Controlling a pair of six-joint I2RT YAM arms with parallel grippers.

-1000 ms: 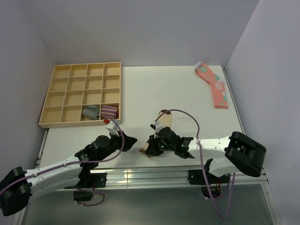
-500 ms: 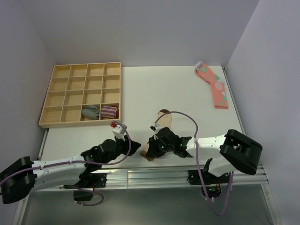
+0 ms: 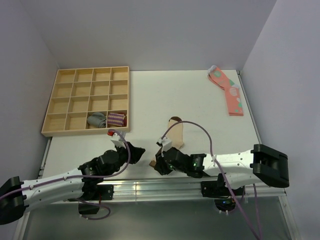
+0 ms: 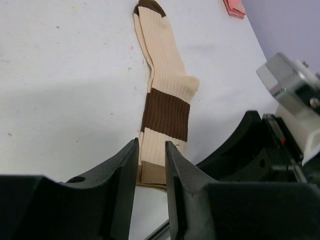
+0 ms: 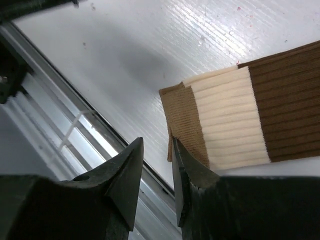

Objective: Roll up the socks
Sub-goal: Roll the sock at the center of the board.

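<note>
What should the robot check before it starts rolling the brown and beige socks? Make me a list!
1. Socks lying flat and straight on the table: ok.
2. Cuff end pointing toward the arms: ok.
3. Right pincer open, nothing between its fingers: ok.
4. Cuff sitting between the right fingers, ready to pinch: not ok, it lies just beside one finger.
5. Left pincer free: ok, slightly open, with the cuff just ahead of it.
6. Roll begun: not ok, the socks are fully stretched out.
</note>
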